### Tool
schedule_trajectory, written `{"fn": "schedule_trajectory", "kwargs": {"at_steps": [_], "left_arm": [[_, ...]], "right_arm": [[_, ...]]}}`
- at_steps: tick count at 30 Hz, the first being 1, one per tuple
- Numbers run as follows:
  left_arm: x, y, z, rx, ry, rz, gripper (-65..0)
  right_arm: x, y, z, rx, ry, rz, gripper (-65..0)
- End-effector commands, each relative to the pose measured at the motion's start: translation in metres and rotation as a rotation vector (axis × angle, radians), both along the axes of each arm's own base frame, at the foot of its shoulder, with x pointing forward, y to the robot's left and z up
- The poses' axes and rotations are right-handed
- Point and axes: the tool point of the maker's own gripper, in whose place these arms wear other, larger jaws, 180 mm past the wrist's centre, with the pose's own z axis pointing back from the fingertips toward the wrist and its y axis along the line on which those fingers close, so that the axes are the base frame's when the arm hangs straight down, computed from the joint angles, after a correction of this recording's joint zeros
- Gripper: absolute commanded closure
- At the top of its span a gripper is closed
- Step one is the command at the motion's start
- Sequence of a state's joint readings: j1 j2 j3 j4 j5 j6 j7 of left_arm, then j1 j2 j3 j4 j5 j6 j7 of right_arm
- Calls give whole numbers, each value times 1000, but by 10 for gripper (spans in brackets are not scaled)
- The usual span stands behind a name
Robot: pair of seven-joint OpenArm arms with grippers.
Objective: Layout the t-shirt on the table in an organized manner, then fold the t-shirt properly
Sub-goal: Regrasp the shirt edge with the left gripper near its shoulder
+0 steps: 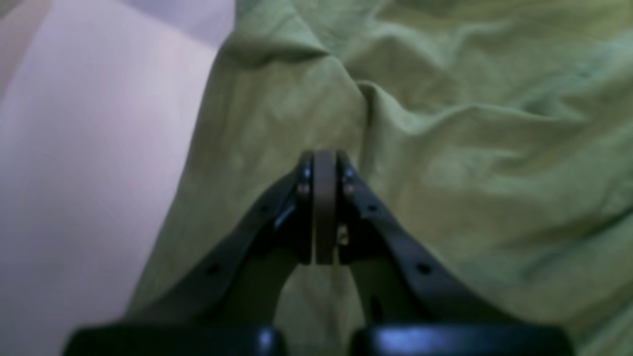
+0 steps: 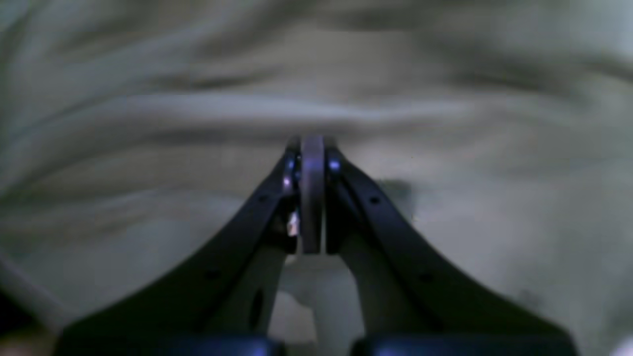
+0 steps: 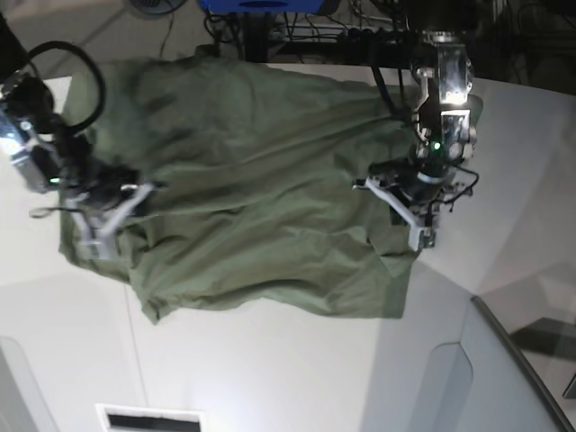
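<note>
Closed left pincer over wrinkled t-shirt on table.

Olive t-shirt, seemingly rumpled, on white table

No text, label, brand, number or sign can be read in any of the views.

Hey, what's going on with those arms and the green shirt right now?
Left pincer shut, right pincer shut. T-shirt spread on table, still wrinkled. Nothing in the way.
</note>
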State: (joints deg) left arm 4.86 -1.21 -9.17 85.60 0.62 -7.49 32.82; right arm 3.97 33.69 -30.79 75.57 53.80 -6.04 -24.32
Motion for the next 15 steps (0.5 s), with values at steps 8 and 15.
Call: {"fn": "schedule_trajectory", "kwargs": {"at_steps": [8,15], "left_arm": [[43,1,2,-3,-22,4,0],[38,18,-12,27,26,11,0]], "right_arm": [[31,-61,-17,-7,28,-62,-6],[17,-115,-43,-159,125,-131,-3]]}}
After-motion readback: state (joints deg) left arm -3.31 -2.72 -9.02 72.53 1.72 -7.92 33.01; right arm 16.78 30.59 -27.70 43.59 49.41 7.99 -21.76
